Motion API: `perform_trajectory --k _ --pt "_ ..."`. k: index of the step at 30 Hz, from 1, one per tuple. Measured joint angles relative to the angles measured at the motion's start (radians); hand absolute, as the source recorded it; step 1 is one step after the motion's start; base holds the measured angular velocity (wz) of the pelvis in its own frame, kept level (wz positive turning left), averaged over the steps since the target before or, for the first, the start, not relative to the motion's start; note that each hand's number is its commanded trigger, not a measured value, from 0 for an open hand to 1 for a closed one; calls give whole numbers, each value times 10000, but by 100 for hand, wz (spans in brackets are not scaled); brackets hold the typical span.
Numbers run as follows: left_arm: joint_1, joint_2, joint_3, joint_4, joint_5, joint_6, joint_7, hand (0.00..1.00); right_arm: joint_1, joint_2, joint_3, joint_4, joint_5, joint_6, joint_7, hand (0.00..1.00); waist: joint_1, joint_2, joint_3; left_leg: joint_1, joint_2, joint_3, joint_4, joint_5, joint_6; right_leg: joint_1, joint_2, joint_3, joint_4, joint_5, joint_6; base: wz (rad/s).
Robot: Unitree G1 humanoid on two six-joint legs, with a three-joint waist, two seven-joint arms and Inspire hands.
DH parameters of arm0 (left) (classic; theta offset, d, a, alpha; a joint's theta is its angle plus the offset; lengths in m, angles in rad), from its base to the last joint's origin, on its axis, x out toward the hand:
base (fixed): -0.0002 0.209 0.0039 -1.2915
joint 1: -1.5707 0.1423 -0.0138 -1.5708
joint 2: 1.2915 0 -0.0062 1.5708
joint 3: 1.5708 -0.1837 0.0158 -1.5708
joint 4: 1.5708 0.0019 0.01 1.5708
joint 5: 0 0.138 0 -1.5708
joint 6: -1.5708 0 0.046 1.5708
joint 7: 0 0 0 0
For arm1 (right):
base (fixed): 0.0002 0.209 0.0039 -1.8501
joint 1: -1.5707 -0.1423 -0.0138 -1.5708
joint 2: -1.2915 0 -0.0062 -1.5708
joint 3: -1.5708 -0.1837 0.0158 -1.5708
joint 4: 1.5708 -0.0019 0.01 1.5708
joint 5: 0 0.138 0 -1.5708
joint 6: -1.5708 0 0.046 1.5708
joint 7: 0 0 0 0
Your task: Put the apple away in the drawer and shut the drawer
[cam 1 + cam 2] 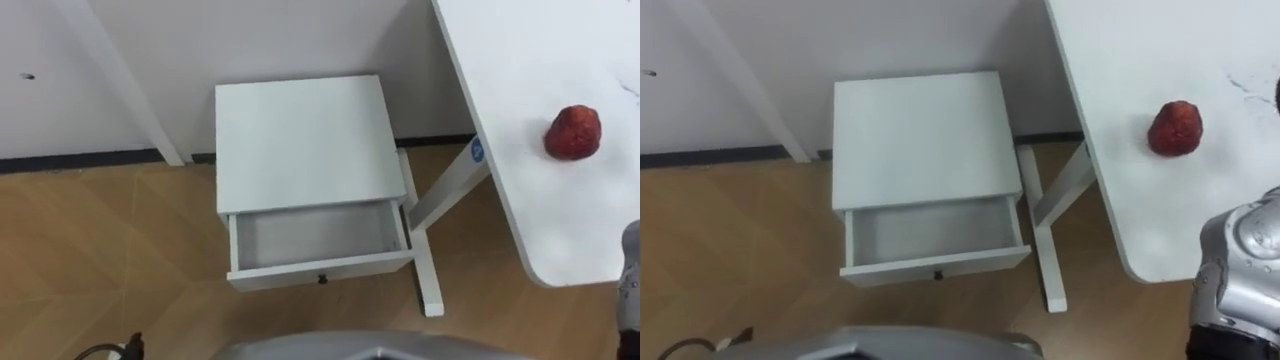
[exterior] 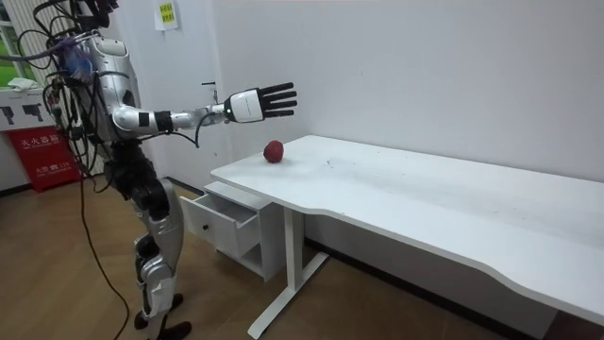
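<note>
**Apple on the surface, drawer open**

The apple (image 1: 573, 132) sits on the white surface (image 1: 540, 200) near its rounded end, with nothing touching it. In front of the robot you see the small white cabinet (image 1: 300, 140), its drawer (image 1: 318, 240) pulled out. You have the right hand (image 2: 260, 102) raised over the surface's end, arm stretched level, fingers straight and spread, holding nothing. The print on the blue round sticker (image 1: 476, 151) on the table's leg is too small to read.
</note>
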Motion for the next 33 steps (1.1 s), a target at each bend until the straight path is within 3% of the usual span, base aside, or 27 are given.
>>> perform_trajectory --k 3,7,12,16,27,33 --pt "84 12 5 -29 218 156 -18 0 0 -4 2 4 -28 130 622 0 -4 -49 -3 -1 -1 -12 -2 0 1 -1 -3 4 6 0 1 0" --pt "103 64 33 -140 297 152 -70 0 -67 -47 89 180 -505 335 1486 0 8 -115 30 -41 0 17 12 -1 1 -24 -17 -105 3 2 4 0" --pt "149 64 2 -264 270 125 -83 0 -141 -111 444 717 -790 457 2514 0 5 -167 15 -26 4 25 28 -1 1 -7 -25 -297 21 9 14 0" --pt "251 64 -3 -264 281 121 -83 0 -179 -389 725 1165 -792 655 3343 0 24 -164 12 84 5 22 49 -2 2 112 -33 -294 20 18 30 0" --pt "438 39 1 -264 197 119 -83 0 -186 -523 730 1630 -802 655 4209 0 162 -70 -13 171 2 -6 45 -5 1 279 -27 -423 -3 26 41 1" --pt "416 56 11 -263 213 85 -102 0 -356 -715 738 3201 -804 659 4746 0 185 -81 -54 169 4 -13 49 2 -8 279 -33 -596 -9 29 45 0"
